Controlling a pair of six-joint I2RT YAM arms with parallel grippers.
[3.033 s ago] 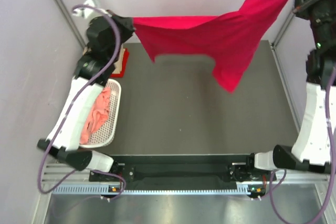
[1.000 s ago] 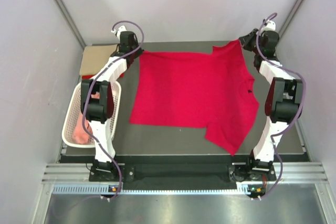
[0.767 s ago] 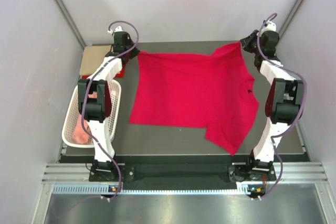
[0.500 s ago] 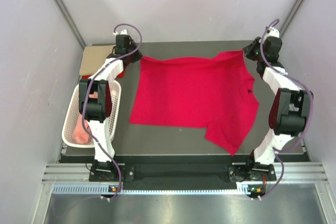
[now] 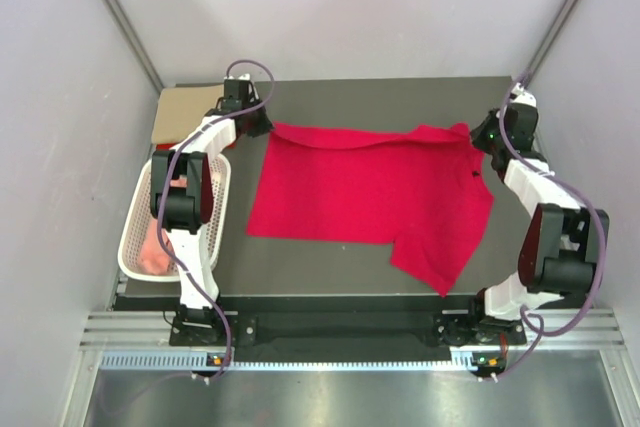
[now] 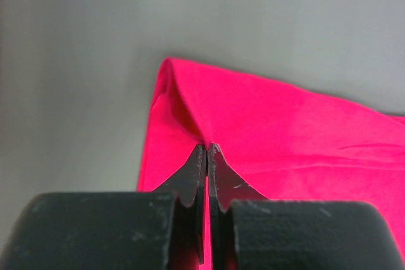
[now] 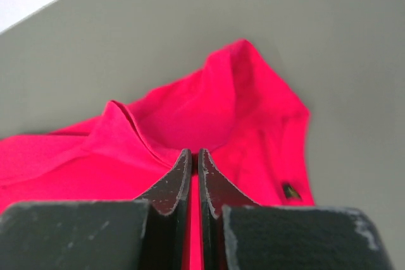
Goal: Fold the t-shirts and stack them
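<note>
Crimson t-shirt [image 5: 370, 197] lies flat mid-table on the dark table [image 5: 330, 277], with one sleeve pointing at the near edge on the right side. Its far edge is lifted and curled over toward the near side.

Dark neck label [image 7: 291, 190] shows on the shirt's right part by the collar. It's too small to read, so no brand or text is legible.

Left gripper [image 6: 207, 148]: jaws pressed together, pinching the far-left corner of the cloth. The fabric rises in a ridge up to the tips.

Right gripper [image 7: 195, 152]: same, tips clamped on the far-right corner next to the collar.

Both arms reach out over the far half of the table.

Left of the shirt is a white mesh basket [image 5: 222, 209] with salmon pink cloth [image 5: 150, 257] inside. Tan shirt [image 5: 185, 112] sits at the far-left corner.
</note>
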